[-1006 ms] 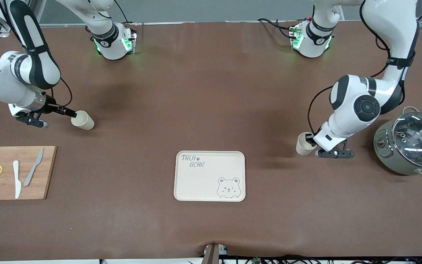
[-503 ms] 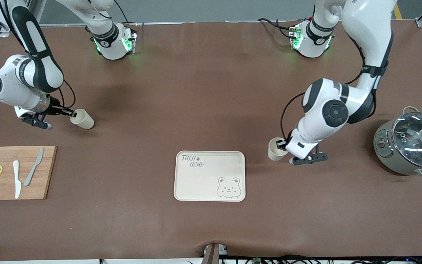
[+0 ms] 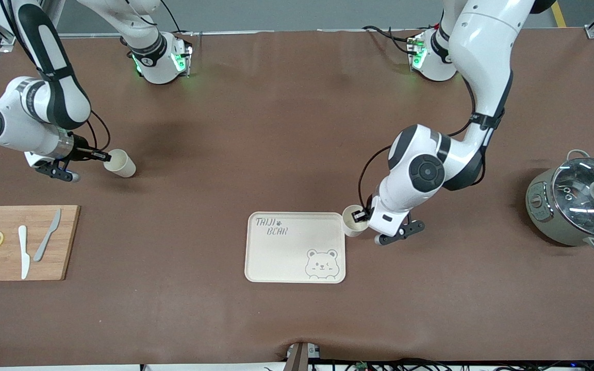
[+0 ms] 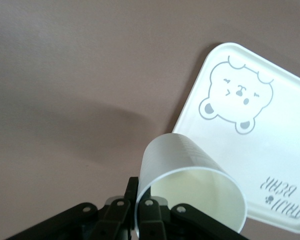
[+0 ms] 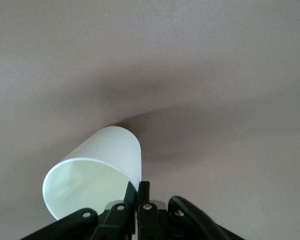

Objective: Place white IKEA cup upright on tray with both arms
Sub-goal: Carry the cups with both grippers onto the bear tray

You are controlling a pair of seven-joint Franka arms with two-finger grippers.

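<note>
White cup (image 3: pixel 352 220) hangs pinched at its rim by the left gripper (image 3: pixel 363 215), over the tray's (image 3: pixel 276 257) edge. Right gripper (image 3: pixel 102 154) clamps a second cup's (image 3: pixel 120 163) rim above the surface (image 3: pixel 276 129).

Both arms are glossy white, jointed in rounded segments with black bands and round black caps at the elbows — the left arm (image 3: pixel 475 93) and right arm (image 3: pixel 39 103) alike. Thin black cables loop along them. Their bases glow green; the black finger linkages carry small silver screws.
</note>
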